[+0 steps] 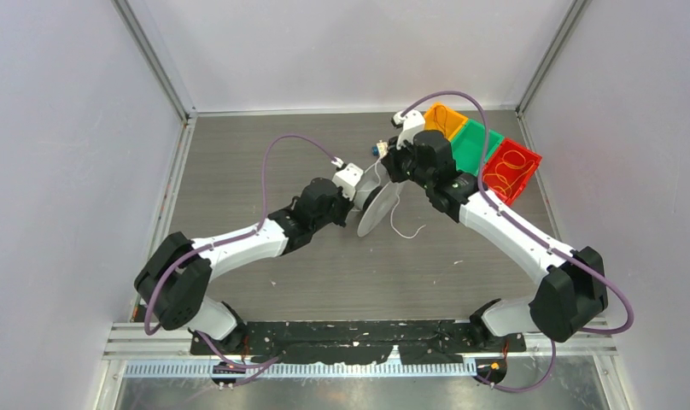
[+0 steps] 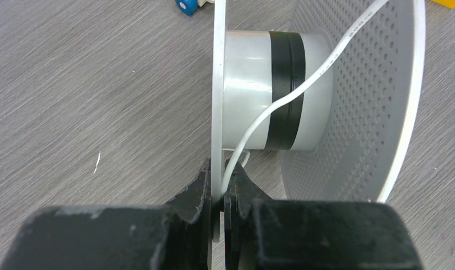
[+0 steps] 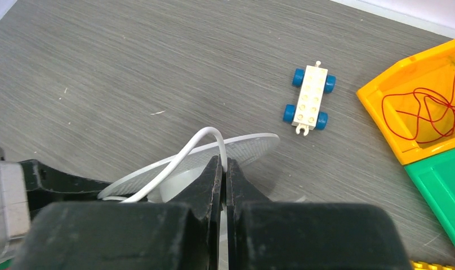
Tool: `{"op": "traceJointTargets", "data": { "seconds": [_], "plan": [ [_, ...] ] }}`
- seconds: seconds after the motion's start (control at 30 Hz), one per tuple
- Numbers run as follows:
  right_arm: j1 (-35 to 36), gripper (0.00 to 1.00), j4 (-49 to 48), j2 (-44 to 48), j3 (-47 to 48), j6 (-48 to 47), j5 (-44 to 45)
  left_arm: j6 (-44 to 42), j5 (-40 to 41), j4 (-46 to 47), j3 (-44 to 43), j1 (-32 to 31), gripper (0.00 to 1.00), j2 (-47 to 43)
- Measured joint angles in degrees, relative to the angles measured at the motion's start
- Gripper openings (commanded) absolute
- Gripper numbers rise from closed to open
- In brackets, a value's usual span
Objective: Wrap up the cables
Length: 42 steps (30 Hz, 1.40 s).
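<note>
One thin perforated flange of the plastic spool point(image 2: 248, 84), mid-table, is clamped tight by the left gripper point(image 2: 219, 183). A slim, smooth white cable point(image 2: 295, 93) is draped across its glossy round drum. Further right it is pinched in the right gripper point(image 3: 223, 169), closed upon it.
</note>
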State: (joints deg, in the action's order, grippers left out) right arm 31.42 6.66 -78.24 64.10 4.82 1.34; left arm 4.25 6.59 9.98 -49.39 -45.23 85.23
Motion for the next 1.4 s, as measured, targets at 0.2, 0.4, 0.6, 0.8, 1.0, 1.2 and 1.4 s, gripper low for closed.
{"op": "traceJointTargets", "data": {
  "seconds": [0.2,0.4,0.6,0.8,1.0,1.2,1.4],
  "plan": [
    [-1.92,0.06,-0.11,0.11,-0.44,-1.57,-2.03,0.09,-0.04,-4.83,-1.57,0.00,0.00,-0.98],
    [-2.08,0.05,0.24,4.02,-4.39,-3.89,-3.65,1.97,-1.18,-17.27,-2.19,0.92,0.00,-8.81],
    [-2.29,0.06,-2.36,6.60,-8.44,-3.80,-5.53,3.96,-0.90,-20.52,1.57,1.95,0.00,-23.28],
    [-2.05,0.05,-6.54,6.45,-16.72,0.04,-10.29,4.83,2.08,-22.08,5.90,2.14,0.00,-24.22],
    [-1.75,0.05,-9.84,5.31,-19.04,1.31,-12.66,5.77,3.52,-24.44,7.74,2.14,0.00,-23.76],
    [-1.11,0.05,-12.46,0.26,-21.20,3.32,-13.25,7.21,5.20,-21.75,7.74,2.12,0.00,-21.49],
    [-0.04,0.06,-14.64,-0.13,-25.59,6.19,-12.07,7.37,8.00,-19.56,5.66,2.12,0.00,-17.16]
  ]
}}
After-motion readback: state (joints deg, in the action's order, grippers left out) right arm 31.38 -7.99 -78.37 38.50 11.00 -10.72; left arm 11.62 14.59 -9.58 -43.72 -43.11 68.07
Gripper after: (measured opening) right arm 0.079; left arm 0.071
